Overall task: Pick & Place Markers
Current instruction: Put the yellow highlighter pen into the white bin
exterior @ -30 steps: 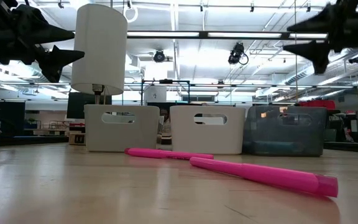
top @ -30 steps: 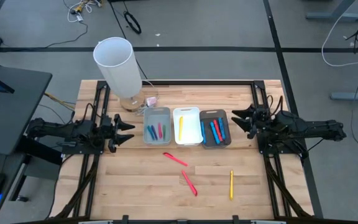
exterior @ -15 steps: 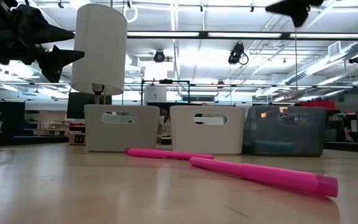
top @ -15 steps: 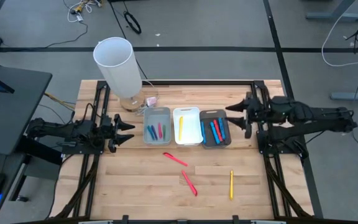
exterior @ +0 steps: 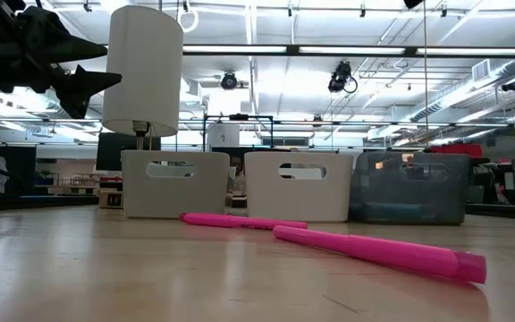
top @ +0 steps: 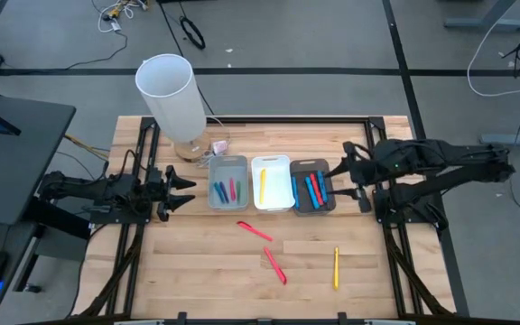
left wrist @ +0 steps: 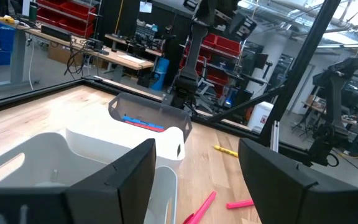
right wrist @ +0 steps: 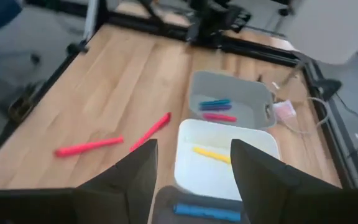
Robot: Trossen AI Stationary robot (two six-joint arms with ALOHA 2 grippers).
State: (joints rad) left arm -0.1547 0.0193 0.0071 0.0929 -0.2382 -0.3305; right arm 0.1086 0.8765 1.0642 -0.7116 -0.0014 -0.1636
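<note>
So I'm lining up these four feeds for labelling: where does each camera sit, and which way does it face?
High view: overhead, straight down on the table; left gripper and right gripper, both open.
Low view: at tabletop height, level across two pink markers toward three bins; left gripper at upper left.
Left wrist view: past its own fingers across the bins to the right arm.
Right wrist view: down past its fingers onto the white bin.
Shared: all show the bins.
</note>
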